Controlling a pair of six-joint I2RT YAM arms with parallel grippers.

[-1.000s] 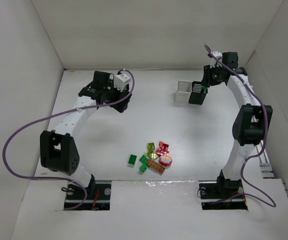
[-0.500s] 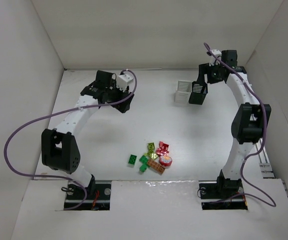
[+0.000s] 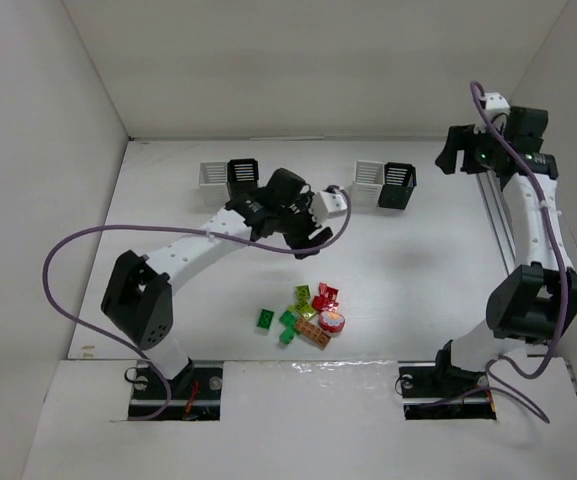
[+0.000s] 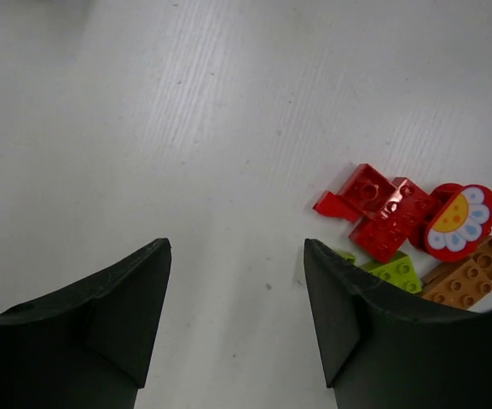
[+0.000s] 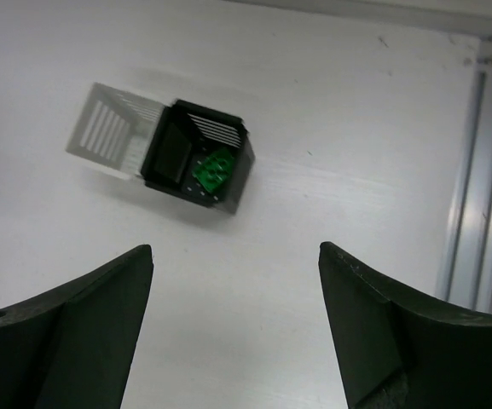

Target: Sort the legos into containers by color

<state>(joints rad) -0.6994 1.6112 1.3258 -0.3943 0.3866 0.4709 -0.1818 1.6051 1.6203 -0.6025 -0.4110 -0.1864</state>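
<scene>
Out on the white desk [image 3: 418, 260], a purple cable [image 3: 128, 227] loops off the left arm, and an aluminium rail [image 5: 467, 170] runs along the right edge beside the right arm. Two pairs of bins stand at the far side: the left white bin [image 3: 213, 175] touches the left black bin [image 3: 243, 172], and the right white bin [image 3: 368, 183] sits beside the right black bin [image 3: 398, 185]. The left arm's wrist sits just in front of the left pair, between those bins and the legos [image 3: 308, 312]. The legos lie heaped near the front edge, with one green brick [image 3: 266, 319] a little off to the left of the heap. The left gripper [image 4: 237, 249] hangs over bare desk, jaws apart and nothing between them. In its wrist view the red bricks [image 4: 382, 213], a red flower-printed piece [image 4: 460, 220], an orange brick [image 4: 467, 277] and a yellow-green brick [image 4: 396, 271] sit just beyond one fingertip, the last partly hidden behind it. The right gripper [image 5: 235, 249] hangs well apart from its pair, jaws wide and empty. A green lego [image 5: 211, 170] lies inside the right black bin.
</scene>
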